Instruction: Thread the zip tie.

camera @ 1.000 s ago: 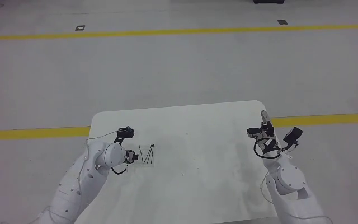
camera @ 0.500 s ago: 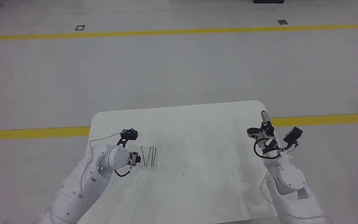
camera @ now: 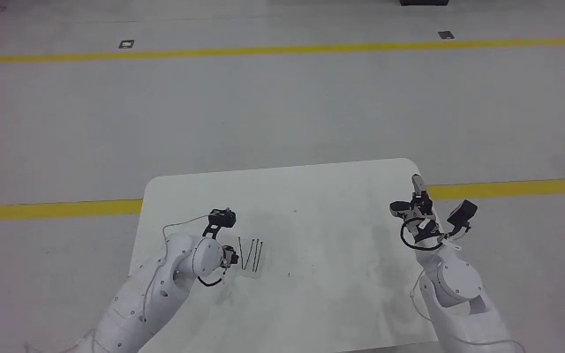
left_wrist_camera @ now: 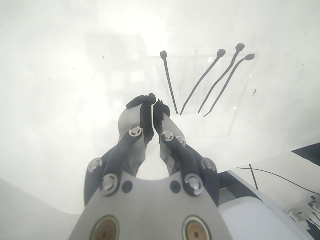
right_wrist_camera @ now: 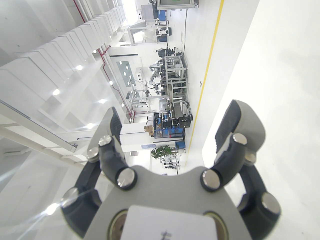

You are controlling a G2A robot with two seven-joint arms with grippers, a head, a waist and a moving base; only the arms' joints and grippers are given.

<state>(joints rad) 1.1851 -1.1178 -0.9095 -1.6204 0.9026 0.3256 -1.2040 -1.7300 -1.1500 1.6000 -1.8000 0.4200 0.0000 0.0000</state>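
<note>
Zip ties (camera: 253,254), four black ones, have shifted since a second ago. They lay closer to the left edge of the surface (camera: 335,203) then, and now sit further toward its middle and a little nearer the near edge. The left end effector (camera: 231,258) has travelled the same way, from beside the left edge inward, so it keeps the same place next to them. The right end effector (camera: 417,190) has not moved and stays by the right edge, toward the far right corner.

In the left wrist view the ties (left_wrist_camera: 202,81) lie fanned out flat on a clear sheet (left_wrist_camera: 215,126). Their square heads point away from the left end effector (left_wrist_camera: 152,103) and their thin tails point toward it. The tail of the nearest tie ends just beside the fingertips (left_wrist_camera: 143,101) and is not between them. The other three ties spread out further to that side. The fingers are pressed together, with only a hairline slit between the pads.

The right end effector (right_wrist_camera: 173,116) has its fingers spread wide with nothing between them. It points out past the surface toward the hall beyond, well apart from the ties.

The clear sheet is hard to trace, as only faint edges and a few glints show against the white surface (left_wrist_camera: 75,76). Its corner nearest the left end effector runs under the closed fingers, and whether they pinch it cannot be made out. In the top view the sheet shows only faintly, and the ties are thin dark strokes whose heads and tails cannot be told apart.
</note>
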